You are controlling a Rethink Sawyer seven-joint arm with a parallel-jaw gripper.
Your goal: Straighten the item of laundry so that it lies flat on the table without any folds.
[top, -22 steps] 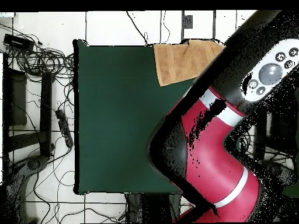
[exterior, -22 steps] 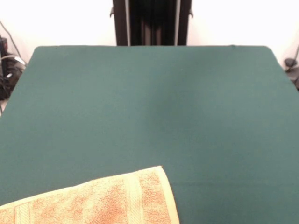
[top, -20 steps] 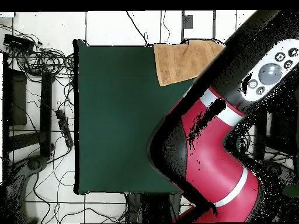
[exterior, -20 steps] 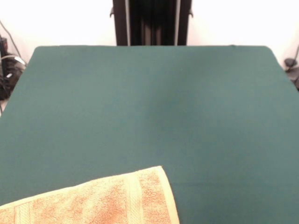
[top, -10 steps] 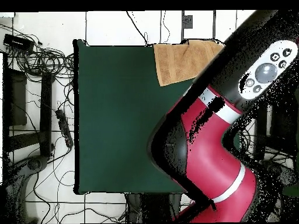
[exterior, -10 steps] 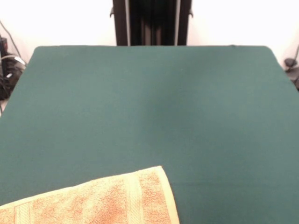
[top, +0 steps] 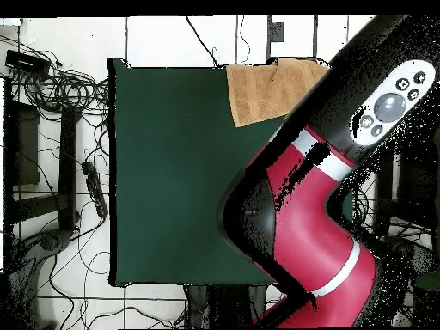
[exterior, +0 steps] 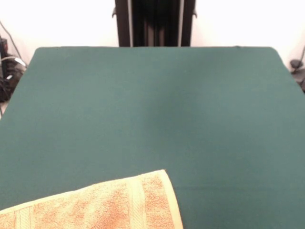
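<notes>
The item of laundry [exterior: 102, 205] is an orange-tan terry towel lying at the near left corner of the green table [exterior: 157, 109] in the front view, cut off by the picture's bottom edge. A flat woven band crosses it near its right end. From overhead the towel [top: 266, 90] sits at the table's [top: 168, 172] top right corner, with its right part hidden under the red and black arm [top: 305, 215]. The gripper shows in neither view.
Cables and dark equipment [top: 51, 129] lie on the tiled floor left of the table in the overhead view. The arm's upper link with its grey button pad [top: 387, 103] reaches past the table's right edge.
The arm's upper link has swung slightly toward the table in the overhead view. The towel has not moved.
</notes>
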